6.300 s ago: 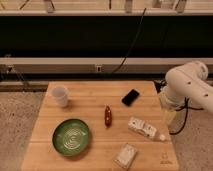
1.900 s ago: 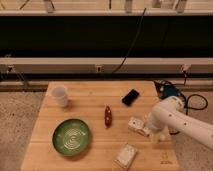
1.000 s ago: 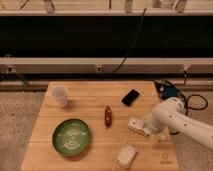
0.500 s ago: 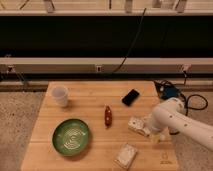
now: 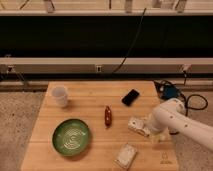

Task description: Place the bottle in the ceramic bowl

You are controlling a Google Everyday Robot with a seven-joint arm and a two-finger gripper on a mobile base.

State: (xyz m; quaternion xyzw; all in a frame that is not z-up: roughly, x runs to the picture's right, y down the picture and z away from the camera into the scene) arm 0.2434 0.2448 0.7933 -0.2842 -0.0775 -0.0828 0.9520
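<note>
The bottle (image 5: 135, 123), whitish and boxy, lies on its side on the wooden table (image 5: 90, 106), right of centre. My gripper (image 5: 149, 131) is down at the bottle's right end, open, mostly hidden under the white arm (image 5: 172, 119), which reaches in from the right. The bottle still rests on the table. The ceramic bowl (image 5: 56, 136), green with pale swirl rings, sits empty at the front left, well apart from the bottle.
A white cup (image 5: 60, 96) stands at the back left. A slim dark-red bottle (image 5: 107, 116) lies between bowl and bottle. A black phone (image 5: 131, 97) lies behind, a flat pale packet (image 5: 126, 155) near the front edge. Cables and a blue object (image 5: 170, 92) sit off the right.
The arm came down from the table's right edge onto the bottle's right end several seconds ago. Over the last second nothing has visibly moved.
</note>
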